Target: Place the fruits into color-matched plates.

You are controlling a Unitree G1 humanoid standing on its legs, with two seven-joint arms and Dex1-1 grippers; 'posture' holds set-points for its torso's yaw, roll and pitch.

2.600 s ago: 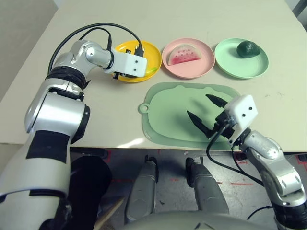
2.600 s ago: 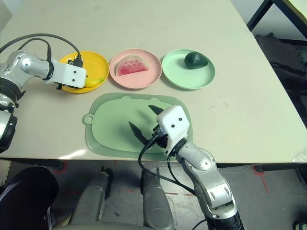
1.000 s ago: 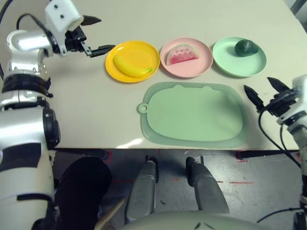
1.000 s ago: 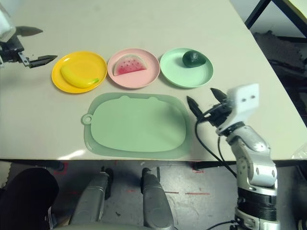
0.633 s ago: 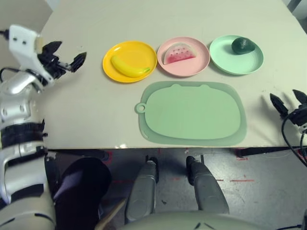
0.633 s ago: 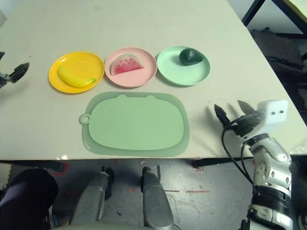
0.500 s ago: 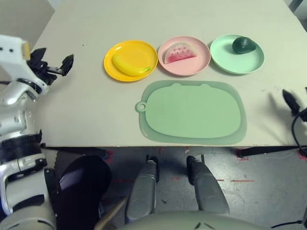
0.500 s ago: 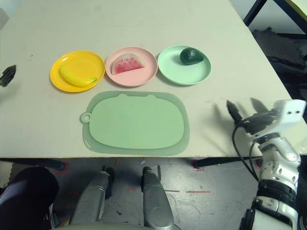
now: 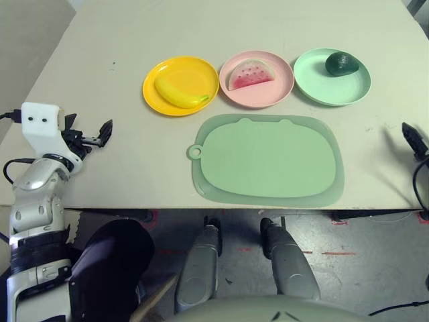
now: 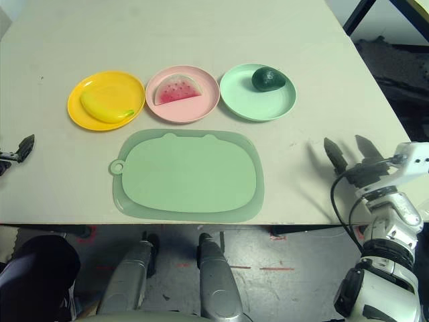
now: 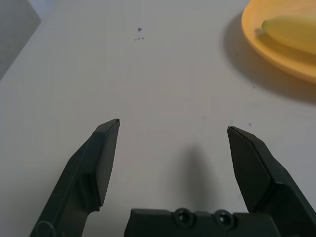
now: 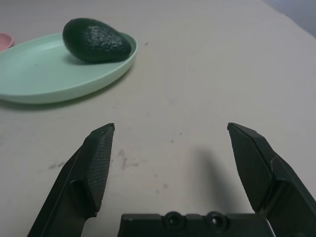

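Head views: banana (image 9: 179, 93) lying in yellow plate (image 9: 155, 75); watermelon wedge (image 9: 250, 74) in pink plate (image 9: 278, 90); avocado (image 9: 342, 63) at far edge of mint green plate (image 9: 320, 88); pale green cutting mat (image 9: 268, 157) bare, just in front of the plate row; left gripper (image 9: 93, 136) spread wide and holding nothing, low at table's left edge, well apart from everything; right gripper (image 10: 350, 153) likewise spread and holding nothing, off near the right edge.

Left wrist view: fingers (image 11: 101, 160) wide apart over bare table (image 11: 163, 84); yellow plate rim and banana tip off in one corner.

Right wrist view: fingers (image 12: 96, 165) splayed, nothing between; avocado on mint plate ahead, near.

Judged complete, all three matched; main risk: an arm swinging back in and clipping a plate rim; avocado sitting close to rim, likely to roll off if plate nudged.
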